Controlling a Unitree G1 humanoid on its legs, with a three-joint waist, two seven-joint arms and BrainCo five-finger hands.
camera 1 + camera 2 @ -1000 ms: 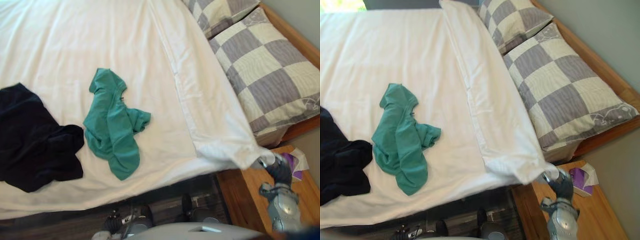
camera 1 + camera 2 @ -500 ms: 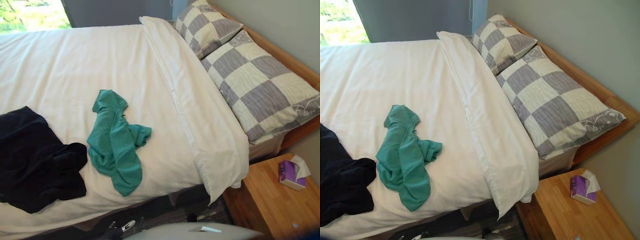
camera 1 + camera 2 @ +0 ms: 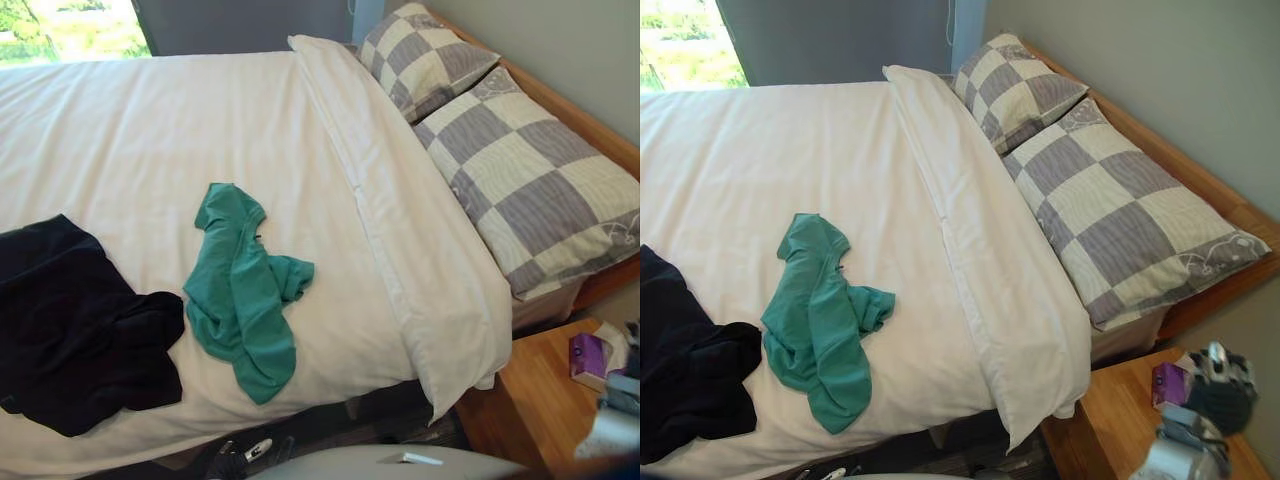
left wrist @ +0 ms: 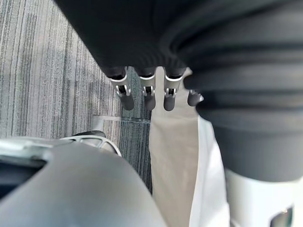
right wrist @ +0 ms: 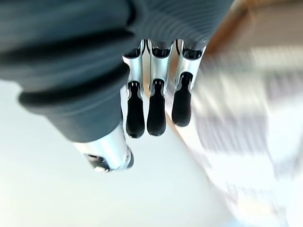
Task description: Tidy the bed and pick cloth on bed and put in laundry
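Lying crumpled on the white bed (image 3: 150, 120), a green shirt (image 3: 240, 290) sits at about 7 o'clock in the head views, near the bed's front edge. A black garment (image 3: 80, 320) is heaped just beside it at 8 o'clock; whether the two touch cannot be told. Two checked pillows (image 3: 540, 190) lie at 2 o'clock behind the folded-back top of the cover (image 3: 420, 260).

Neither piece of clothing is picked up yet. The right hand (image 3: 1218, 385) hangs at 4 o'clock over the small wooden desk (image 3: 535, 400), close to a purple tissue box (image 3: 1170, 383). Its own wrist view shows its fingers (image 5: 156, 109) straight, with nothing in them. The left hand (image 4: 147, 90) hangs low over the grey carpet, released as well.

The likely next step is more tidying at the head of the bed with the right hand; a reach to the green shirt should come later, and several things could spoil it:

- **Pinching the cover:** the cover under the shirt is soft and loose, so fingers closing too deep could catch it too and drag the made bed out of shape.
- **Snagging the other garment:** a wide grab could catch the black garment and leave it half hanging off the edge.
- **Knocking the box:** the right hand, swinging toward the bed, could clip the tissue box off the desk.
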